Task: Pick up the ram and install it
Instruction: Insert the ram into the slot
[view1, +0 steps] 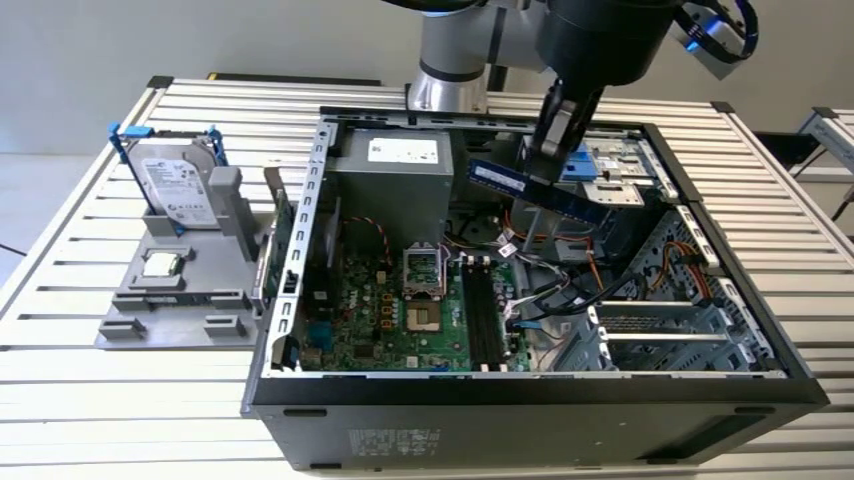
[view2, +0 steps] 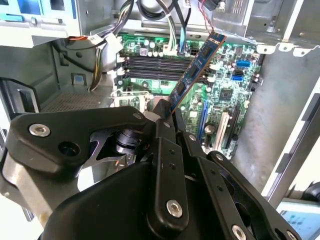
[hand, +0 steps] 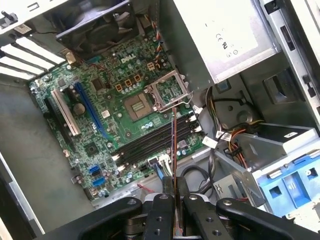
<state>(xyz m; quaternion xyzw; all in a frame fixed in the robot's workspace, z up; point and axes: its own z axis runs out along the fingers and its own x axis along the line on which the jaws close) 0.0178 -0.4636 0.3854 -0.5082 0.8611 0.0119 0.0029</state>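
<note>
**A:** What does the black tool (view1: 538, 160) hold?

**B:** It is clamped on the ram (view1: 541, 195), a long, narrow blue-green circuit-board stick with small dark chips.

**A:** Where is that stick?

**B:** In the air, tilted, above the open dark-grey computer case (view1: 534, 420) on the slatted metal desk (view1: 134, 400). It is over the green motherboard (view1: 374, 320) and clear of the black memory slots (view1: 483, 315).

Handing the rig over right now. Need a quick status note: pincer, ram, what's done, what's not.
Pincer: shut on the ram, gripping it near the middle, with the stick tilted.
Ram: held in the air over the open computer case, above the motherboard.
Done: the pickup.
Left: the memory slots look empty and the ram is not yet seated.
</note>
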